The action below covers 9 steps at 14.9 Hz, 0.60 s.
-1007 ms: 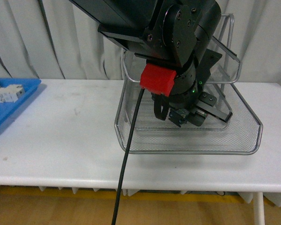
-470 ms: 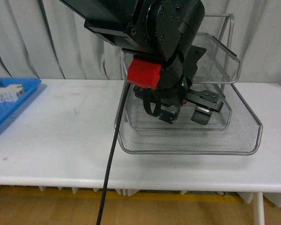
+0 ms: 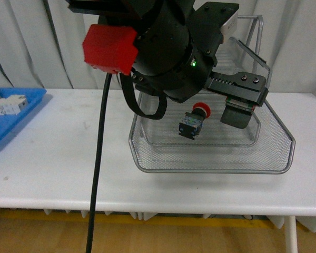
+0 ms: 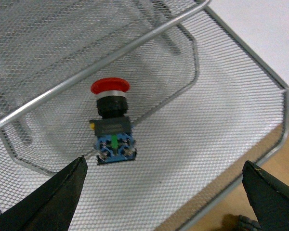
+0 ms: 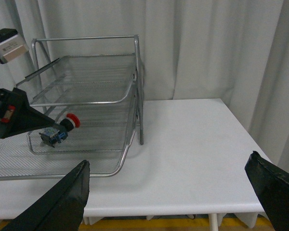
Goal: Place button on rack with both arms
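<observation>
The button [image 3: 194,122], with a red cap and a black-and-blue body, lies on its side on the mesh of the lowest tray of the silver wire rack [image 3: 210,169]. My left arm hangs over the rack, and one black finger [image 3: 237,115] shows just right of the button. In the left wrist view the button [image 4: 111,127] lies free between and beyond the tips of my open left gripper [image 4: 164,163], inside the rack's rim [image 4: 250,55]. My right gripper [image 5: 167,161] is open and empty in front of the table, right of the rack [image 5: 137,62]. The button [image 5: 60,132] shows there too.
A flat blue tray [image 3: 26,108] holding a white blocky part [image 3: 10,105] sits at the table's far left. A black cable [image 3: 97,168] hangs from the left arm past the table's front edge. A red block [image 3: 110,47] sits on that arm. Curtains hang behind.
My left arm has lifted up and back out of the lowest tray. The button, which was at the gripper's jaws before, now lies alone on the mesh.
</observation>
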### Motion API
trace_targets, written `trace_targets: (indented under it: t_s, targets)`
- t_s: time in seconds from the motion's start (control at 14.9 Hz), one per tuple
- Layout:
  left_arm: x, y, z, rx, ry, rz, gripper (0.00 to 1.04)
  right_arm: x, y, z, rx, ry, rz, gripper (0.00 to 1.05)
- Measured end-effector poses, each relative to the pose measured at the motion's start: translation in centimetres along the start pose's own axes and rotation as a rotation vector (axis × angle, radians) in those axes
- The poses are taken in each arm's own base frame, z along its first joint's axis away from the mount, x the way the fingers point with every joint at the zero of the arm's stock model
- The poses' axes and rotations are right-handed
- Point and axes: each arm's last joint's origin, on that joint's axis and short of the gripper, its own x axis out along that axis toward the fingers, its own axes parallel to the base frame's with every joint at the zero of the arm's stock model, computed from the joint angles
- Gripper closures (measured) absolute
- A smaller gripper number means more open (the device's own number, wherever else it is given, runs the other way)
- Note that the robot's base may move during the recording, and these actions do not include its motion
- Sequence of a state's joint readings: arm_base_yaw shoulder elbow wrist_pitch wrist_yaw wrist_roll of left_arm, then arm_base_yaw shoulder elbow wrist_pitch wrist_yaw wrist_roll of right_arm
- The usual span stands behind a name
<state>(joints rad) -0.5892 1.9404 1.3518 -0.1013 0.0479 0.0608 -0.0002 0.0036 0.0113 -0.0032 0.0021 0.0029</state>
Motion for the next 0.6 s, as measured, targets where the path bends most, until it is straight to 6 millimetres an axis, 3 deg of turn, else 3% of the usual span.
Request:
trace_targets:
  t_s: [0.2,0.34,0.47,0.6]
  targets:
    - [-3.4,0.4,-1.2,-0.012,-0.049,-0.008,0.07,0.0,0.0,0.0,0.0,0.0,0.0,0.06]
    - [-6.8,1.9,-2.0,-0.044,-0.148,0.065,0.08,0.0,0.0,0.0,0.0,0.0,0.0,0.06]
    - [-9.8,3.7,-4.1,-0.134,-0.462,0.421,0.26,0.0,0.0,0.0,0.0,0.0,0.002,0.06]
    - [-11.1,4.6,-5.5,-0.165,-0.505,0.5,0.31,0.0,0.0,0.0,0.0,0.0,0.002,0.06]
